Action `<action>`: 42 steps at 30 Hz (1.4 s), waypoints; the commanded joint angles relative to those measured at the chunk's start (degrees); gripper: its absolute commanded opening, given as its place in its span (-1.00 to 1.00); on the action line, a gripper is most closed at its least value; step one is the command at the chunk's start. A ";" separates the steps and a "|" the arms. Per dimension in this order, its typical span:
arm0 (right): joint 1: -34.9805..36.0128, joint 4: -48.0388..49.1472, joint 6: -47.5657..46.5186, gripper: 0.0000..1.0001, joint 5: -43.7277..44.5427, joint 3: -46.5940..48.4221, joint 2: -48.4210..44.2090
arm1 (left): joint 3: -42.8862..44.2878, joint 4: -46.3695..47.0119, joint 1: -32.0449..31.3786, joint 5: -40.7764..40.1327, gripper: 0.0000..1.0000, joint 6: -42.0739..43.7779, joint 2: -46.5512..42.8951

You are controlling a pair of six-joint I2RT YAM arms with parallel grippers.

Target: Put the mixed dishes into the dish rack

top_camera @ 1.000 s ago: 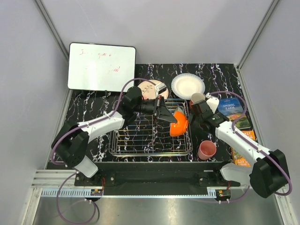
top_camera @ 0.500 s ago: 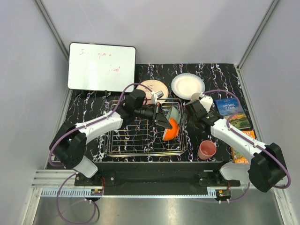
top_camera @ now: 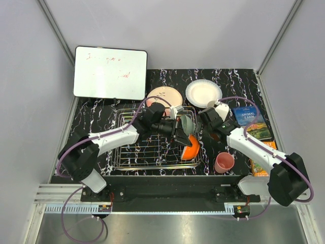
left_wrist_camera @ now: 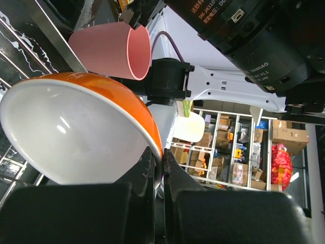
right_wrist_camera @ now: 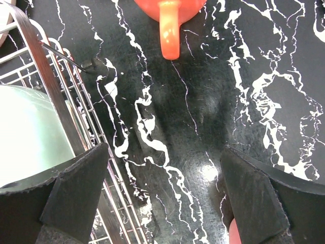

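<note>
Marbled bench: we see left gripper clamped on orange bowl above dish rack; right gripper spread apart.

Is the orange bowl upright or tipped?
Tipped: the orange bowl is on edge, left gripper pinching its rim, white inside facing sideways, at the dish rack's right end.

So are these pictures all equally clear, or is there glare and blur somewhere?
Top view: even light, sharp throughout. Left wrist view: small glints on the white inside of the orange bowl; the left hand, close to the lens, is dark and blurred. Right wrist view: a bright glare patch on the marbled table; the right hand looks dark and soft-edged.
</note>
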 commanded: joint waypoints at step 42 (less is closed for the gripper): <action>-4.49 18.48 -5.33 0.99 17.07 3.01 -20.17 | 38.90 -46.43 31.96 5.09 0.98 41.33 -6.13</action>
